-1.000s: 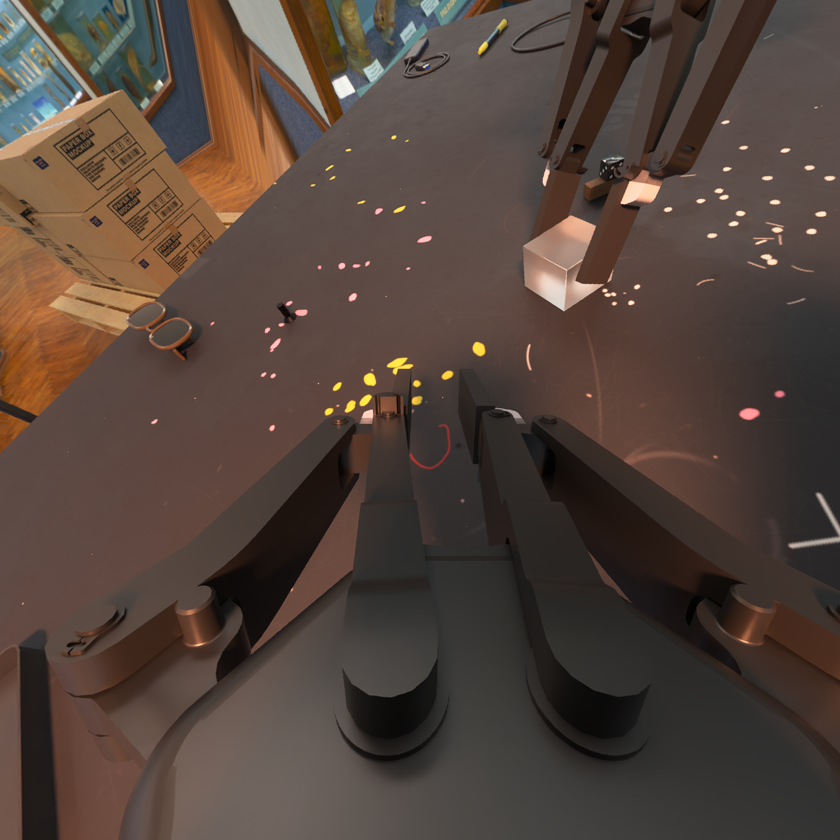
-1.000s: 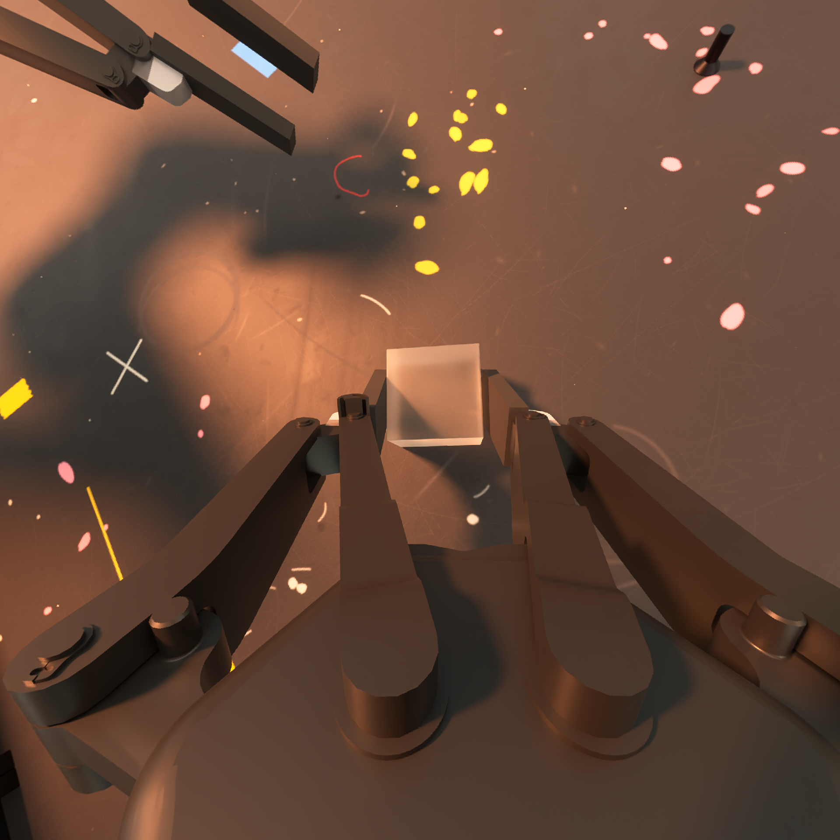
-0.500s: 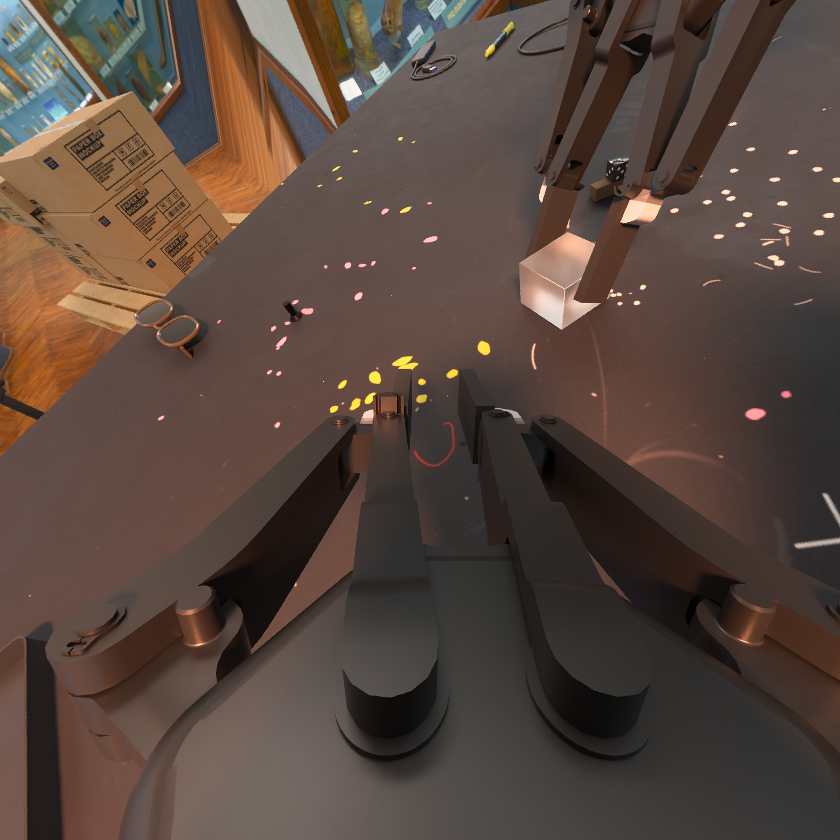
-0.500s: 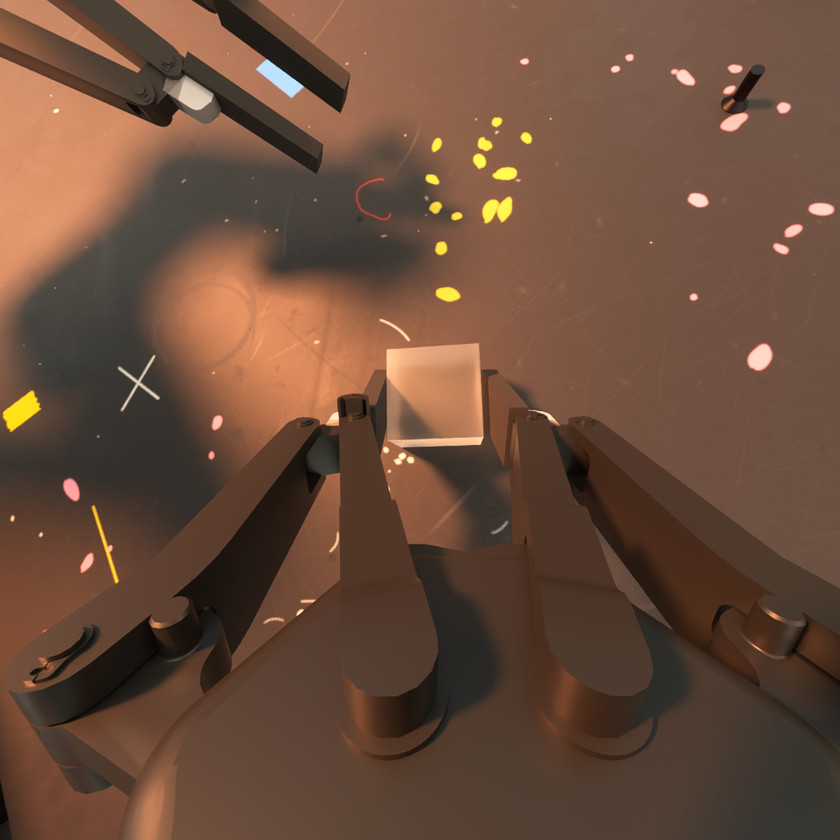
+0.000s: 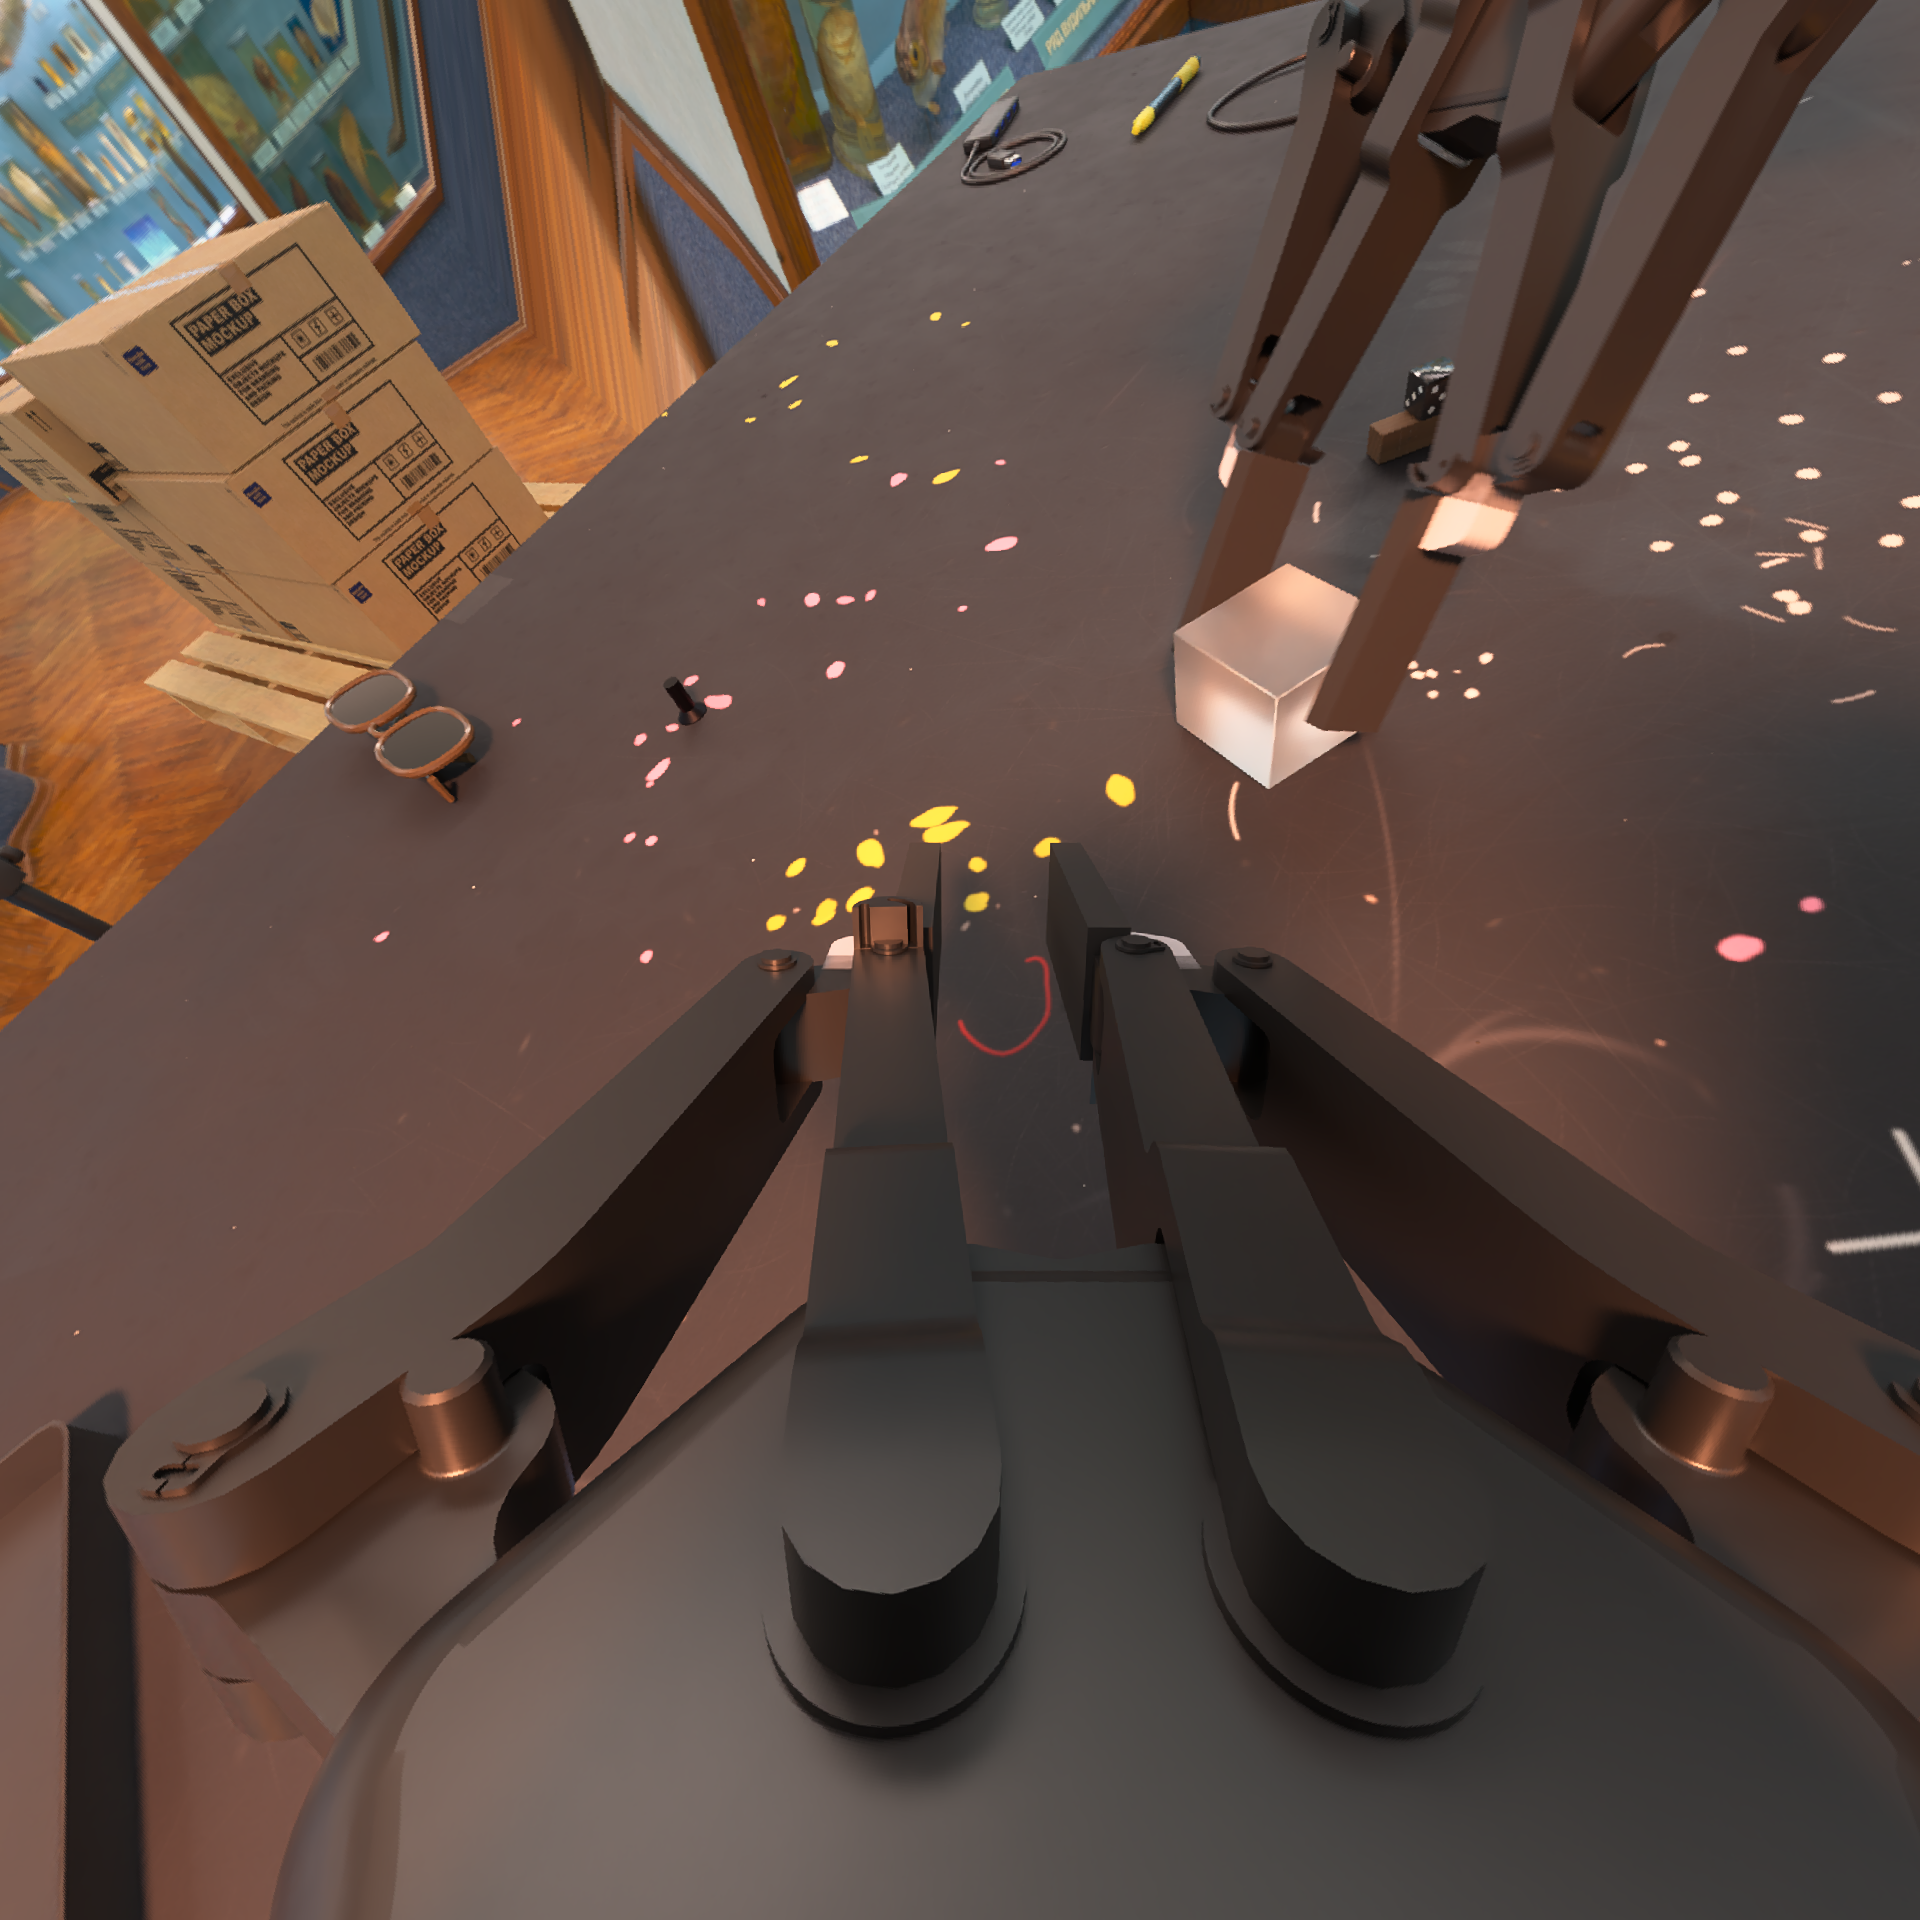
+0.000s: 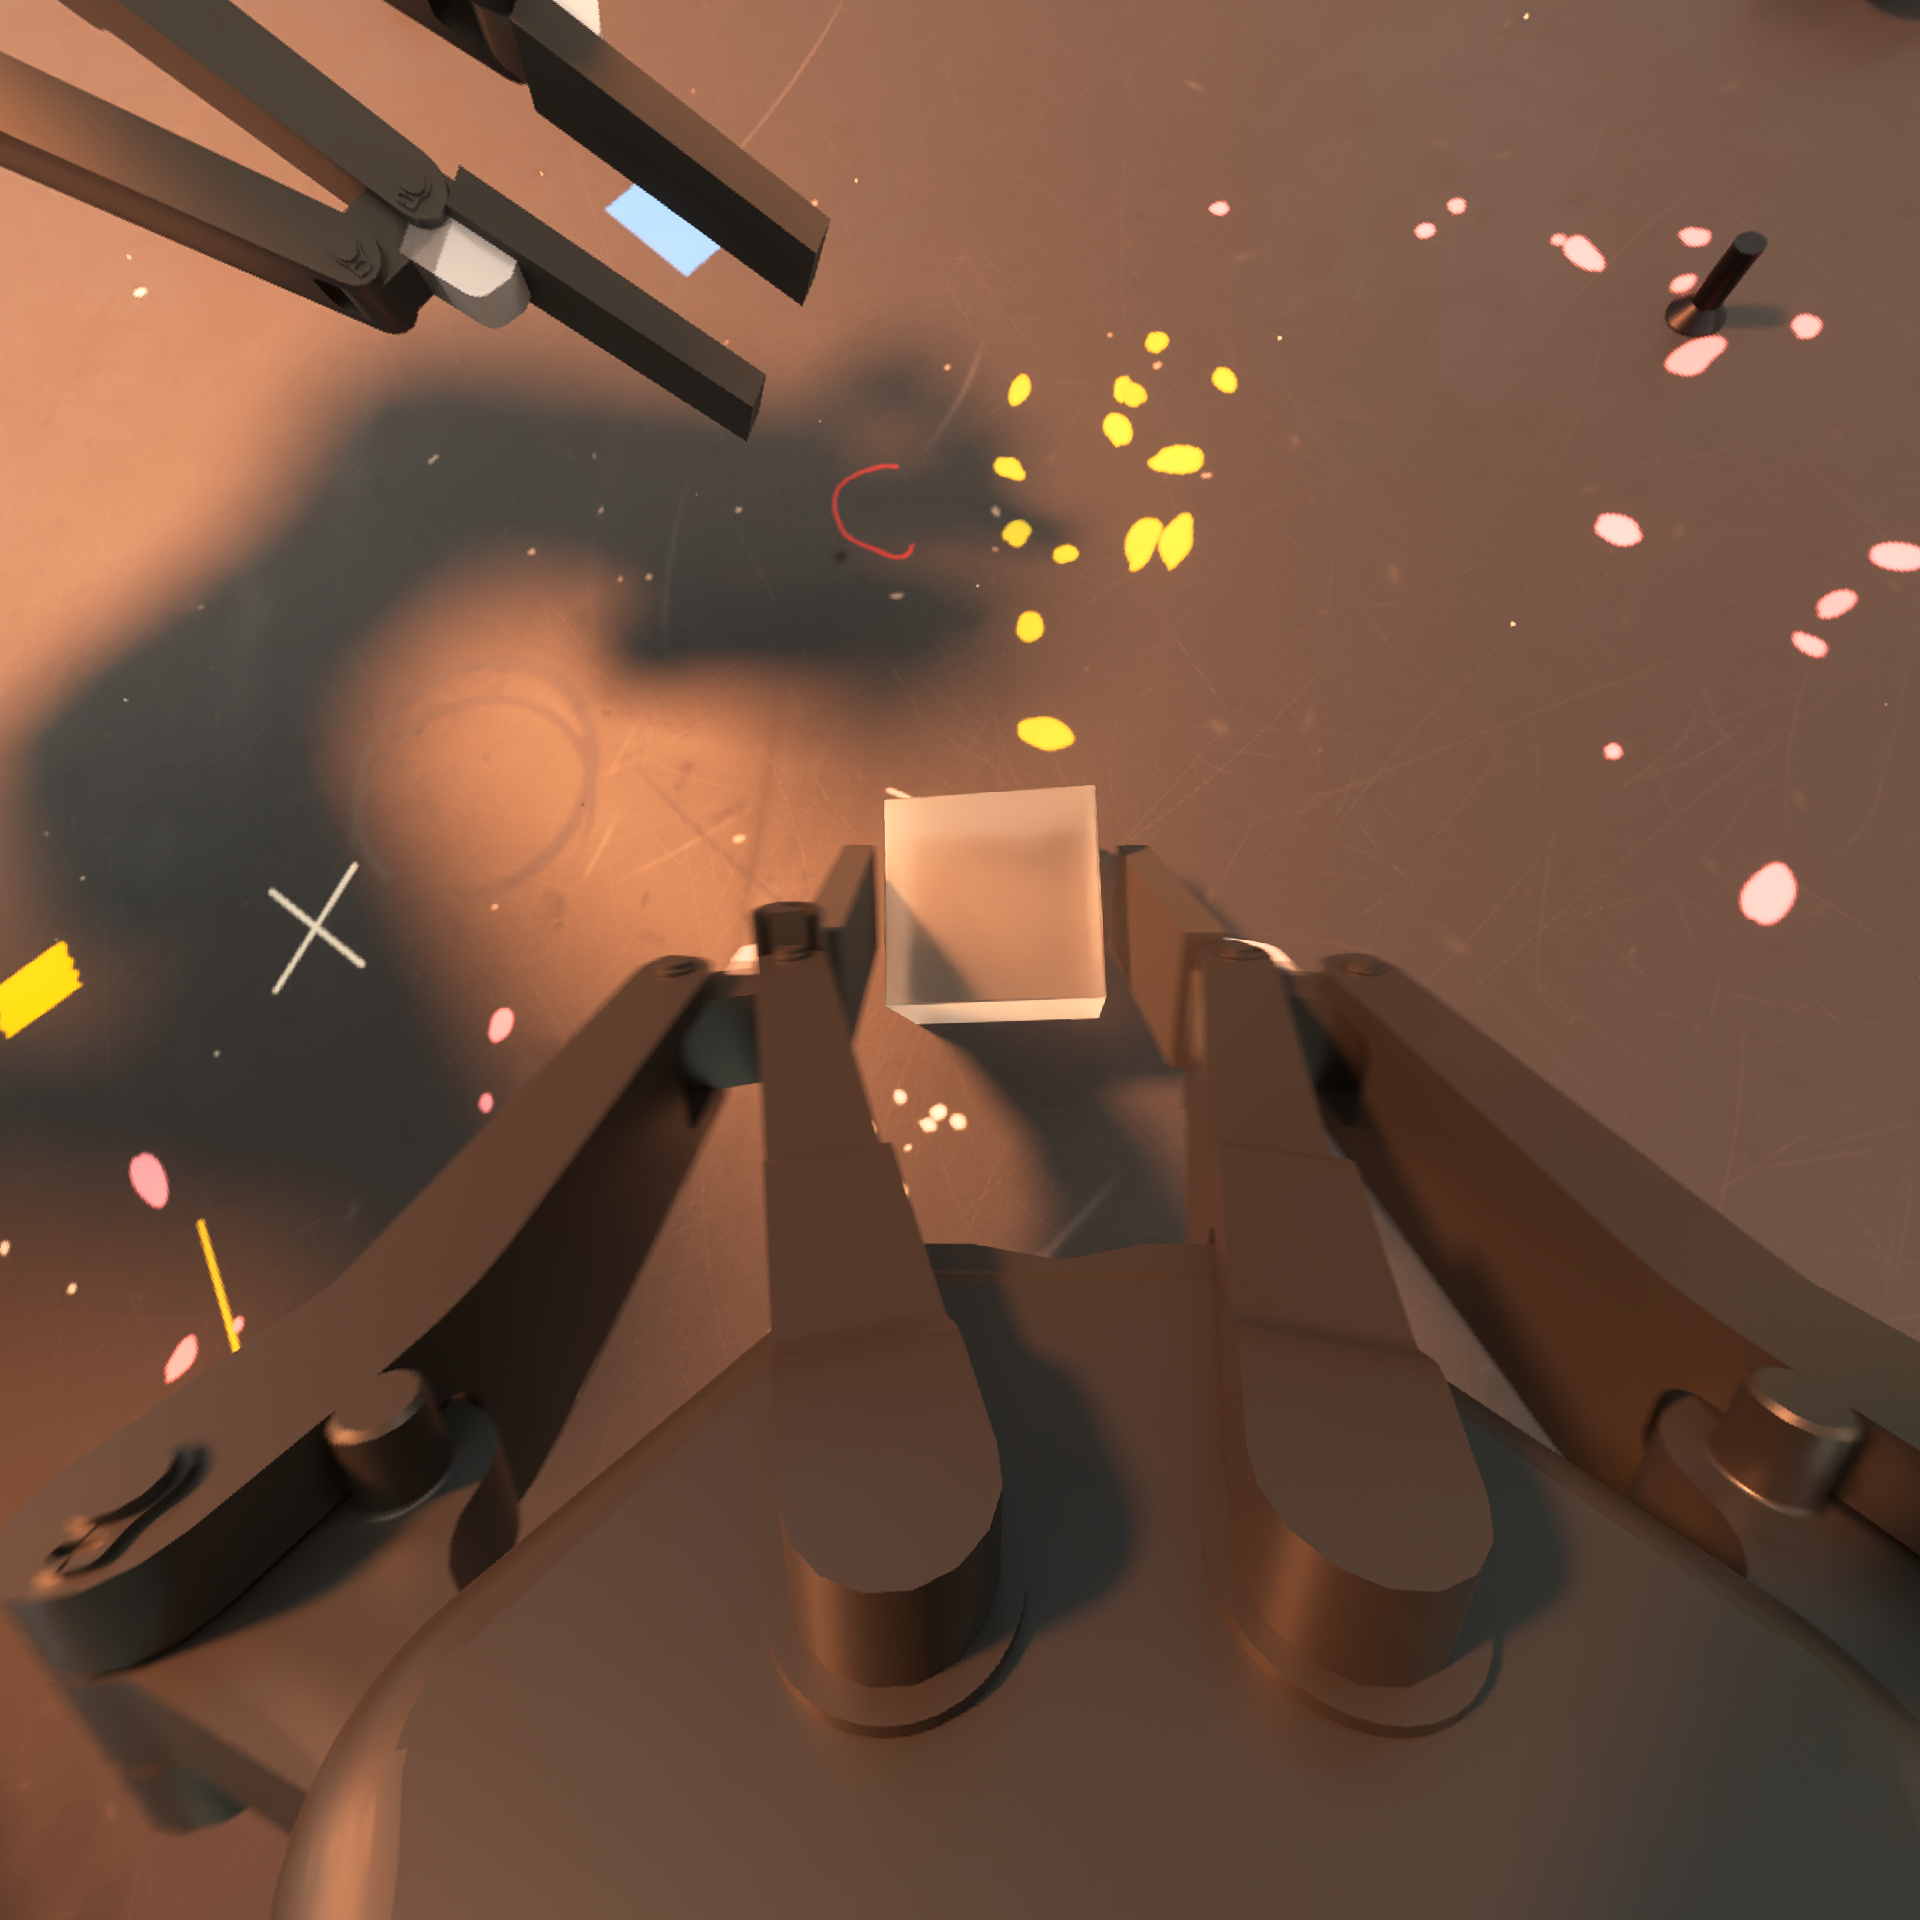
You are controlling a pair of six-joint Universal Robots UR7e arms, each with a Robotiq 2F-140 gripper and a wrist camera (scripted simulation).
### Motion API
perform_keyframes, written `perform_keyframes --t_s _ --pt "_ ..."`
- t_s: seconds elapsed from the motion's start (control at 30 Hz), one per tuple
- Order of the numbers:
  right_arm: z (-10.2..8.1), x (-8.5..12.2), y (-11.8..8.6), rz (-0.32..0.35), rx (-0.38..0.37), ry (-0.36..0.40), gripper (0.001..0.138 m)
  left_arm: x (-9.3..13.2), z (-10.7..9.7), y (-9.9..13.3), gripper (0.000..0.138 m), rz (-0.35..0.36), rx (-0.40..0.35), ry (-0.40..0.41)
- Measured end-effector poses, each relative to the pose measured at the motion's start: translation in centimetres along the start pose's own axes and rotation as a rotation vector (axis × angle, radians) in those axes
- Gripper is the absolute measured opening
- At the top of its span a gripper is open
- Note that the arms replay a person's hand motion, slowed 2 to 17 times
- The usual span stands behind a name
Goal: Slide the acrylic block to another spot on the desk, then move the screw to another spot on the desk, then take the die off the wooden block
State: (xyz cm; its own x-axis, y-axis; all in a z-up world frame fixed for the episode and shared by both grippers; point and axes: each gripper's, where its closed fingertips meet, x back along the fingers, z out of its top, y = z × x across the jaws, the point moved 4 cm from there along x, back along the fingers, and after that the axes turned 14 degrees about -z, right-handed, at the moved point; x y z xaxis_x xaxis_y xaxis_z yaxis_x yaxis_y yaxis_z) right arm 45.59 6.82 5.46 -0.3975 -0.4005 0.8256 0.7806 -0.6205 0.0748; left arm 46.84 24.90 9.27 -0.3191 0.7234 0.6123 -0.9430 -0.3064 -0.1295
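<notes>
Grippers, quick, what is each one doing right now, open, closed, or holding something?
Left gripper: narrowly open, holding nothing, above the desk.
Right gripper: around the acrylic block; a small gap shows at one finger, so grip unclear.

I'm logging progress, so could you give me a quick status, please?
Right gripper straddling block, small gaps, open. Left gripper part open, empty, above desk. Screw upright; die on wooden block. Nothing in the way.
</notes>
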Motion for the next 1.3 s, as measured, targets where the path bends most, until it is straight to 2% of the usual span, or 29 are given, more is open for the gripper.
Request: perform_keyframes --t_s 0.03,0.07,0.27,0.47,0.77,0.97,1.3 --pt "0.1 0.0 0.0 0.001 0.000 0.004 0.074 0.0 0.0 0.0 0.028 0.001 0.001 0.000" --pt "0.2 -0.1 0.0 0.004 0.000 0.006 0.078 0.0 0.0 0.0 0.028 0.001 0.002 0.001" --pt "0.5 0.5 0.5 0.028 -0.013 0.016 0.085 0.2 0.0 -0.1 0.028 0.008 0.003 0.007" --pt "1.3 1.7 2.3 0.038 -0.026 0.049 0.084 0.4 0.0 -0.3 0.028 0.019 0.010 0.024" --pt "4.7 2.6 6.6 0.012 -0.013 0.101 0.071 0.8 0.1 -0.9 0.029 0.038 0.043 0.069" --pt "7.8 1.4 9.5 0.015 0.011 0.129 0.055 1.1 -0.1 -1.3 0.029 0.056 0.064 0.085" --pt "12.3 -3.5 13.6 0.032 -0.028 0.077 0.053 1.4 -0.3 -1.6 0.028 0.053 0.106 0.127"
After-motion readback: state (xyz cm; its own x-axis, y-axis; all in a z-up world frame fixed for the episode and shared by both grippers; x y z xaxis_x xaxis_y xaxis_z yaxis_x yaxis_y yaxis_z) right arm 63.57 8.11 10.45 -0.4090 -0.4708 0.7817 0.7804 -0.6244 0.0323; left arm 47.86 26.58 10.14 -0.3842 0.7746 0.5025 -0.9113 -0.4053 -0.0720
